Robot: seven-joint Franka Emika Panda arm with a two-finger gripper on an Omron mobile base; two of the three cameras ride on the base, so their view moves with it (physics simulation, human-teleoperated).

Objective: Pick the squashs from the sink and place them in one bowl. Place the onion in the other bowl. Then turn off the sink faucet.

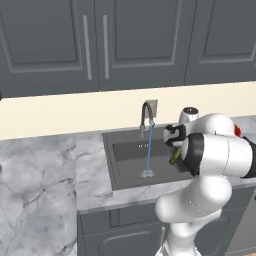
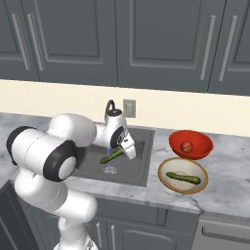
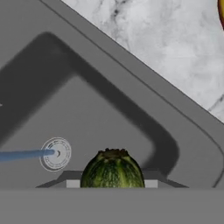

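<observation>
Right base view, centre frame: jaws pinching squash [image 2: 112, 156] above sink [image 2: 141, 168]; off-centre grip risks slippage during transfer.

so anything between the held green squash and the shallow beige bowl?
Nothing visible. The gripper holds the slim dark green squash above the dark grey sink; the counter strip toward the beige brown-rimmed bowl looks bare.

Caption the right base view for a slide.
White arm's claw lifts a slim dark green squash over the dark grey sink, water running.
</observation>
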